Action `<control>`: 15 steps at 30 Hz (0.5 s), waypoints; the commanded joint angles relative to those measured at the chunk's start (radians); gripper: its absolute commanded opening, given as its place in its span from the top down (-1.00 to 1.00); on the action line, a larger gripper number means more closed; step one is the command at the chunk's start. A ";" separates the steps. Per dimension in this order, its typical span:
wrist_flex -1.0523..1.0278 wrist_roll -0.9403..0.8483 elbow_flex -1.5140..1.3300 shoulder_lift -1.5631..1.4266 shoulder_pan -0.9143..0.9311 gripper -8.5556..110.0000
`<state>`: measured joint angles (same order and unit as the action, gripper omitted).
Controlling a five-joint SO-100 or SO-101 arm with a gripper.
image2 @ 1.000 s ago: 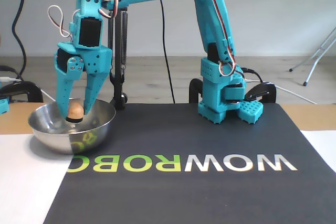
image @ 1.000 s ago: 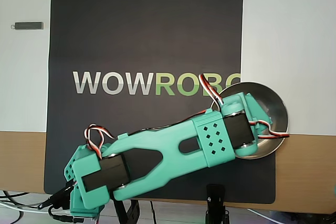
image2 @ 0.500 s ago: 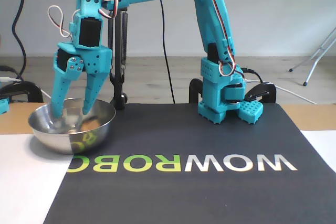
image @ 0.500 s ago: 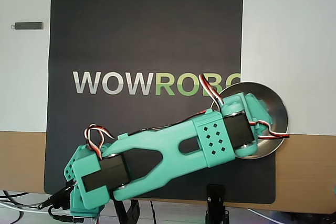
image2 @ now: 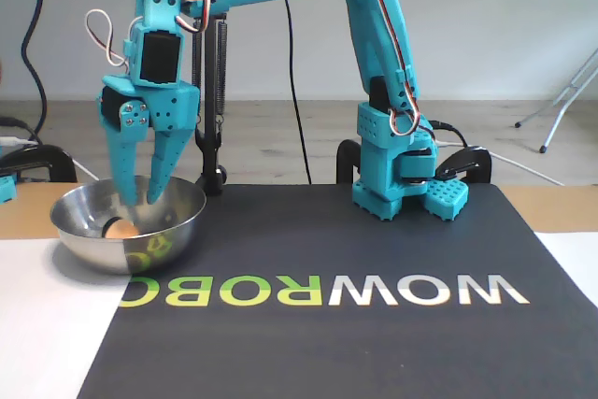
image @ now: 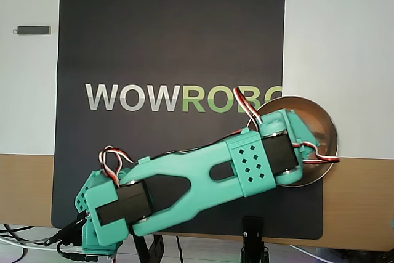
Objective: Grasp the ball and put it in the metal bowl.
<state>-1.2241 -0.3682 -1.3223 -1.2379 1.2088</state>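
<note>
One ball, one metal bowl, one end effector.
Ball (image2: 121,227) lies inside the metal bowl (image2: 177,221); end effector (image2: 138,201) fingers parted, empty, tips dipping below the rim.

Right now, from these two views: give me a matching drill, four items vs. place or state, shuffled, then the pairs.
Items:
1. ball
2. metal bowl
3. gripper
4. black mat

Place or state:
A. lies under the arm's base, carries the printed logo
B. rests inside the bowl, low on its left in the fixed view
C. sits at the mat's edge, partly on it
D. jaws spread, tips dipping past the bowl's rim

Pairs: 1-B, 2-C, 3-D, 4-A
</note>
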 commanded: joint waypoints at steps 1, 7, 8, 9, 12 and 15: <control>0.008 -0.002 0.041 -0.020 0.009 0.86; 0.002 0.006 0.043 -0.021 0.008 0.86; 0.000 0.006 0.043 -0.023 0.005 0.86; -0.003 0.006 0.043 -0.023 0.003 0.86; -0.005 0.008 0.038 -0.049 -0.008 0.86; -0.021 0.009 0.029 -0.087 -0.025 0.86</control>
<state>-1.2318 -0.3682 -1.3223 -1.2471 1.1965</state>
